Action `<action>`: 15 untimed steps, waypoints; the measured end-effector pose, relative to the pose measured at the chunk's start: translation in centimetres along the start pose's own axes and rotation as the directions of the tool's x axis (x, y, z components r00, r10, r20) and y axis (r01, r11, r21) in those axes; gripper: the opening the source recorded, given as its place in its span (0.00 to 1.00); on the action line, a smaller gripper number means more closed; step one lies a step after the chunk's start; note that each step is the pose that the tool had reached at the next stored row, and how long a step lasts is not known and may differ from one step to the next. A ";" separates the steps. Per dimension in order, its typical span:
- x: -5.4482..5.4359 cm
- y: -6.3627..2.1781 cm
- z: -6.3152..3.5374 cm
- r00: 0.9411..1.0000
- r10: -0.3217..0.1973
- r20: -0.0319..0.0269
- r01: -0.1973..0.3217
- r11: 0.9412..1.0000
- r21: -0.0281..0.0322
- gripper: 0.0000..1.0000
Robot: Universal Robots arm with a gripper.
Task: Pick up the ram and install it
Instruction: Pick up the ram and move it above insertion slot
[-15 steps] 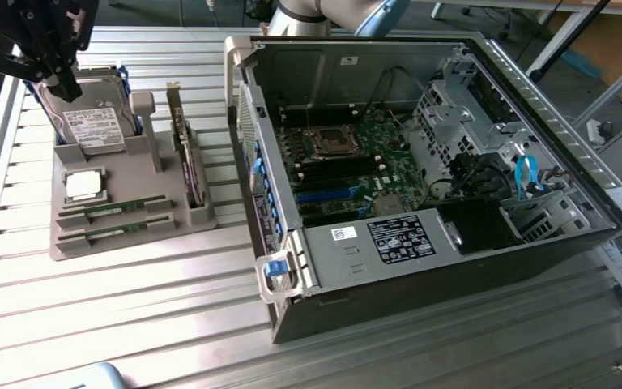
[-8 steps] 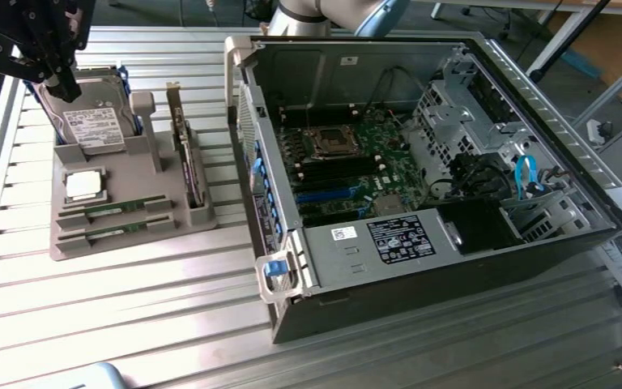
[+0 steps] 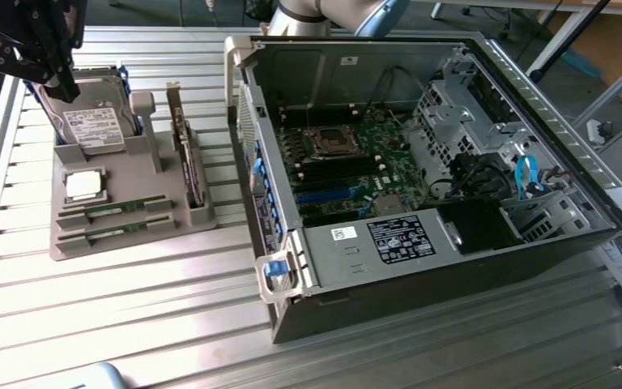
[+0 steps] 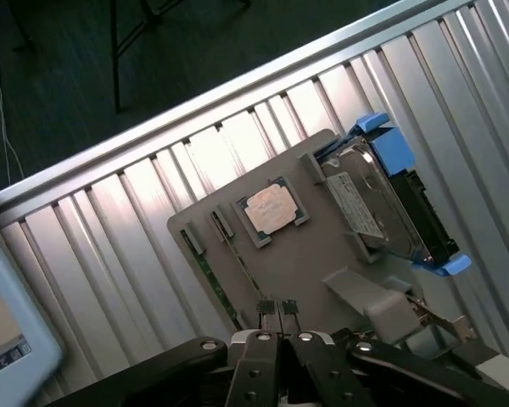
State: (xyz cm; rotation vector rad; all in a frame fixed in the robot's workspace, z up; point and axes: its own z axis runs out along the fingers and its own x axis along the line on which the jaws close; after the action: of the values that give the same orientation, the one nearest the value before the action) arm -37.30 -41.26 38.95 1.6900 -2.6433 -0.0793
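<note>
Two thin green ram sticks lie side by side in slots at the front of a grey holder (image 3: 127, 246): one ram (image 3: 112, 209) behind, the other ram (image 3: 110, 233) nearer the holder's front edge. In the wrist view the same two ram sticks (image 4: 210, 273) (image 4: 240, 259) run lengthwise toward the fingers. My gripper (image 3: 65, 87) hangs high over the holder, above the part with the sticks and the processor and off to the side of the hard drive. Its fingertips (image 4: 266, 307) are pressed together with nothing between them, so the gripper (image 4: 276, 307) is shut and empty.
The holder also carries a silver processor (image 3: 84, 185), a hard drive (image 3: 97, 123) in a blue frame and an upright expansion card (image 3: 187, 158). The open computer case (image 3: 289, 284) lies at the exterior view's right, motherboard (image 3: 343, 162) exposed. The ribbed metal table (image 3: 127, 316) ends in a rail (image 4: 195, 106).
</note>
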 end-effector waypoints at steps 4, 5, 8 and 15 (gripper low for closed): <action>0.0 0.00 0.00 0.999 -0.053 -0.002 0.053 0.999 -0.001 0.10; 0.0 0.00 0.00 0.998 -0.065 -0.003 0.065 0.998 -0.002 0.10; 0.0 0.00 0.00 0.995 -0.103 -0.004 0.103 0.995 -0.003 0.10; 0.0 0.00 0.00 0.972 -0.236 -0.010 0.236 0.972 -0.007 0.10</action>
State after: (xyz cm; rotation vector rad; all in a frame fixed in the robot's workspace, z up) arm -37.30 -41.26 38.96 1.9889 -2.4185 -0.0780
